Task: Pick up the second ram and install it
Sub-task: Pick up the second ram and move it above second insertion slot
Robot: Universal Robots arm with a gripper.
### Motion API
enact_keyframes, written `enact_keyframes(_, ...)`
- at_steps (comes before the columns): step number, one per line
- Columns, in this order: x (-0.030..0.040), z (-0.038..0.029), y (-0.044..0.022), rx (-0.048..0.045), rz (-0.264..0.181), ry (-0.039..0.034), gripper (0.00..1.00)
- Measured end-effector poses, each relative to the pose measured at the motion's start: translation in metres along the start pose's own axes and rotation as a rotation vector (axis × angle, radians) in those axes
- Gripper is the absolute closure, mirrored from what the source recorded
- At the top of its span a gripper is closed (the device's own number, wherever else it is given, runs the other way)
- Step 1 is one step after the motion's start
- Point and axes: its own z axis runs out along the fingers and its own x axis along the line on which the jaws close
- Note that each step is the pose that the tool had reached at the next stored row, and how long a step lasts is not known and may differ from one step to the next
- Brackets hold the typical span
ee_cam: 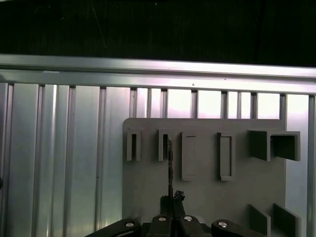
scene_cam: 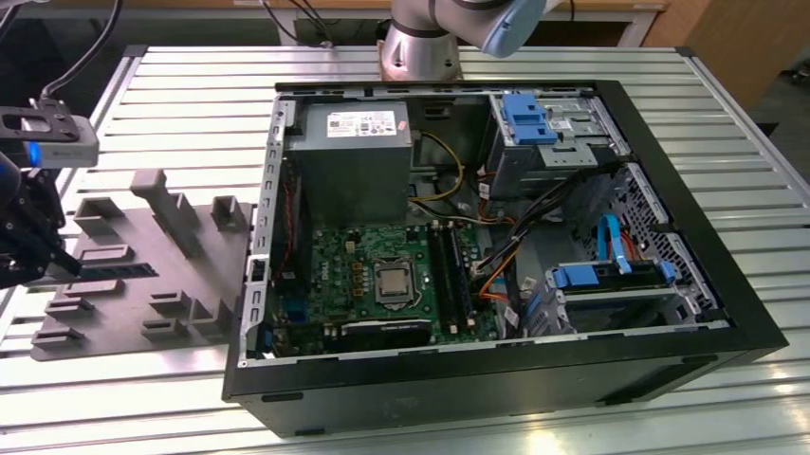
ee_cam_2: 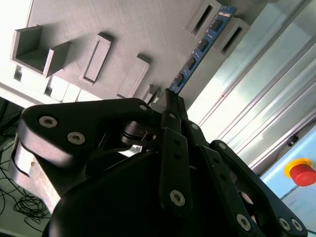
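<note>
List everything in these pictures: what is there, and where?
table: one, silver, slatted
fixture: one, gray, on the table, exterior view's left
second ram: one, bluish-green, at the fixture
computer case: one, black, open, on the table beside the fixture
motherboard: one, green, inside the case
drive brackets: two, blue, inside the case
stop button: one, red, beyond the table
arm: one, silver, behind the case
gripper: one, black, shut on the second ram's end
</note>
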Motion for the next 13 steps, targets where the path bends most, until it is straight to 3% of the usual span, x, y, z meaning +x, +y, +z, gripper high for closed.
enact_keyframes(13,-0.0003,-0.0078,0.0001,0.0004,0.0,-0.0003,0.89)
